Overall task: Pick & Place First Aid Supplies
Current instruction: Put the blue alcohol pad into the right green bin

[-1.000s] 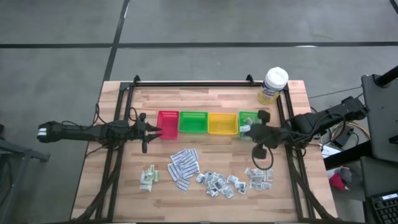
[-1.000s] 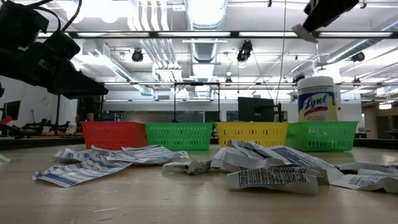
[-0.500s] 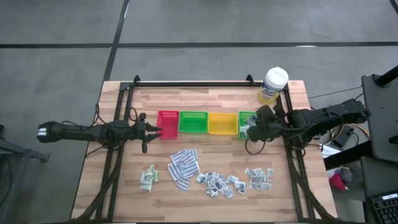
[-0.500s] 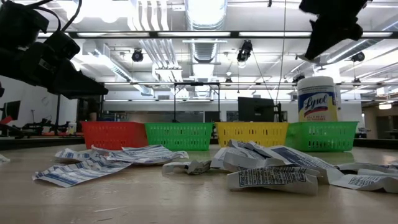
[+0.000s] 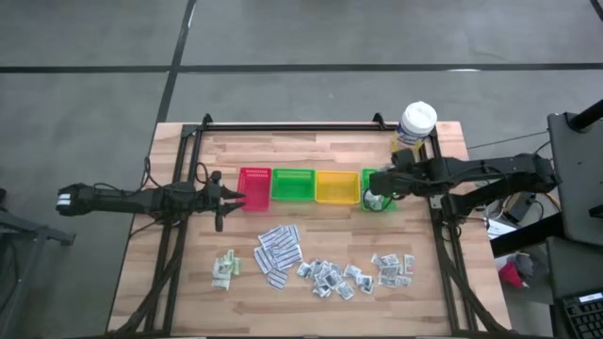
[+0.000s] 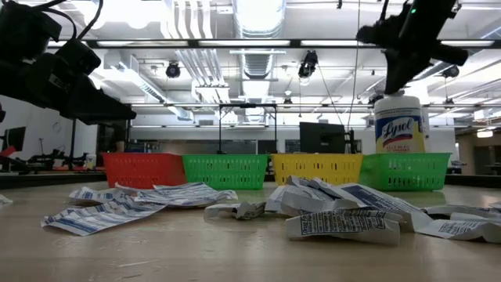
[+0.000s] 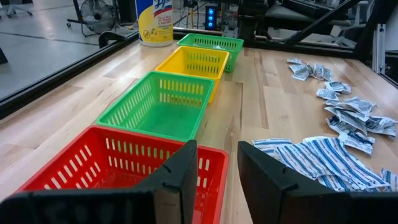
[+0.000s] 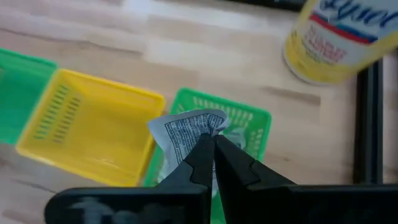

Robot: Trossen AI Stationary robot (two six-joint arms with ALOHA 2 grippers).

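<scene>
Right tool (image 8: pixel 211 155): its fingers are pinched together on a crumpled grey-white packet (image 8: pixel 186 129), held in the air above the rightmost green tray (image 8: pixel 249 118).
Right arm (image 5: pixel 471 173): reaches in from the right edge of the tabletop (image 5: pixel 311 268), its tip over that tray in the high view.
Held packet: clear of the tray, printed face showing, directly over the tray's opening; something pale lies inside the tray, too blurred to name.
Left tool (image 7: pixel 214 168): its fingers stand a little apart with nothing between them, just at the left rim of the red tray (image 7: pixel 118 165).
Tray row: red, then green tray (image 5: pixel 292 185), yellow tray (image 5: pixel 336 186) and the rightmost green tray, side by side across the middle of the tabletop.
Tub (image 5: pixel 415 129): white lid, yellow label, upright at the far right corner behind the rightmost tray.
Loose supplies: long white printed strips (image 5: pixel 278 252) near centre; small grey-white squares (image 5: pixel 332 278) to their right; further packets (image 5: pixel 393 268) near right; pale green-white sachets (image 5: pixel 224 267) near left.
</scene>
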